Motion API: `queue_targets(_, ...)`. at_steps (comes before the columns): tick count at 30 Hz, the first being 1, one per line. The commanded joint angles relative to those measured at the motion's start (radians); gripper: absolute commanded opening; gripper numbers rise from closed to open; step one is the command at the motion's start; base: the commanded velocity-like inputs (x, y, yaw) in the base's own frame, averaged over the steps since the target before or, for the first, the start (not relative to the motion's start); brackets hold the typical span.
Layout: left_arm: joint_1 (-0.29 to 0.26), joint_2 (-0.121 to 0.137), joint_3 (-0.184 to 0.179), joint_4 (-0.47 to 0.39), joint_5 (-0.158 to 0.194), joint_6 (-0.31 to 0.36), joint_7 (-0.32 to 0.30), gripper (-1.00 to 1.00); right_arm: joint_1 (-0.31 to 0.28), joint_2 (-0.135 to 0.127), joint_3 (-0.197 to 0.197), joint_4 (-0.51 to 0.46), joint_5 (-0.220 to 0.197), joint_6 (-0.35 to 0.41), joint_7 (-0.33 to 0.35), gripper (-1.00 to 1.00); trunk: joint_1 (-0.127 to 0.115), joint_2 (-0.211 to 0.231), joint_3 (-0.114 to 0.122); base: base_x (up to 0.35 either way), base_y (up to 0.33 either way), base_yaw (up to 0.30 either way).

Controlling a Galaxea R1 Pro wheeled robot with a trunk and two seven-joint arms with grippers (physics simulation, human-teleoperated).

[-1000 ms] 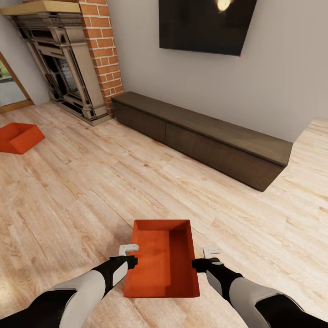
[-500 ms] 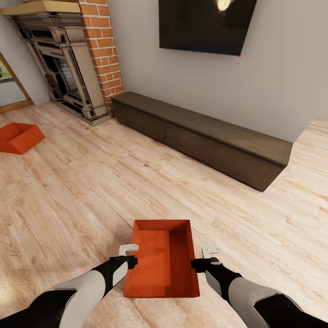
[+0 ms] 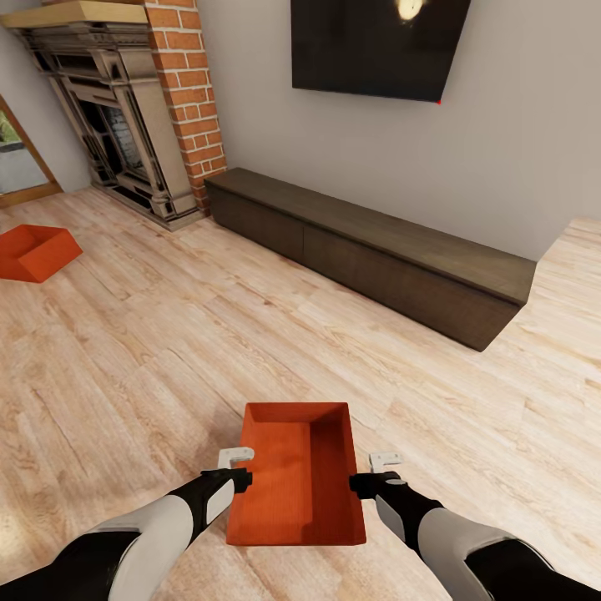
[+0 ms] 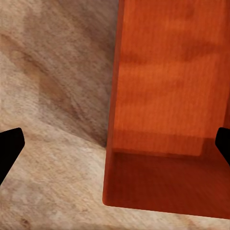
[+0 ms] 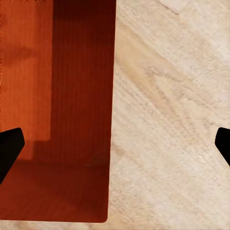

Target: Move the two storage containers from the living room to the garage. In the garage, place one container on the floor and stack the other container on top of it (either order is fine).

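Near storage container (image 3: 296,484) sits on the wood plank floor (image 3: 150,359) directly between the two tools, long axis pointing away from the robot. Open top, no lid, nothing inside. Walls plain, slightly flared, look rigid, so probably light and stiff, not fragile; smooth sides likely slippery under a side squeeze. No handles seen. Best hold judged: each tool straddling a long wall's top rim, one finger inside and one outside, at mid-length so it lifts level.

Left tool (image 3: 242,477) is at the container's left long wall, touching or nearly so; in the left wrist view its fingers (image 4: 9,151) are spread wide with the wall edge running between them, not clenched on anything. Right tool (image 3: 361,484) is at the right long wall, likewise spread in the right wrist view, the rim between its fingers (image 5: 10,148), nothing gripped.

Second storage container (image 3: 35,250) lies well off to the left tool's far side, on the floor near the brick fireplace (image 3: 133,108). A low dark TV cabinet (image 3: 376,250) stands ahead along the wall, under the black TV (image 3: 376,46).
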Motion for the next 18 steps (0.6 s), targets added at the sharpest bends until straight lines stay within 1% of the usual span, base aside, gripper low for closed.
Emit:
queue_targets(1,0.0,0.0,0.005,-0.002,0.004,0.005,0.003,1.0,0.0,0.001,0.008,-0.001,-0.011,0.002,-0.004,1.0,0.0,0.0,-0.001,0.0,0.0,0.0)
queue_targets(15,0.0,0.0,0.005,-0.002,0.004,0.005,0.003,1.0,0.0,0.004,0.004,-0.001,-0.017,0.002,-0.006,1.0,0.0,0.0,-0.001,0.0,0.0,0.0)
queue_targets(18,0.0,0.0,0.005,-0.002,0.004,0.005,0.003,1.0,0.0,0.003,0.004,-0.001,-0.017,0.002,-0.006,1.0,0.011,-0.021,-0.01,0.0,0.0,0.0)
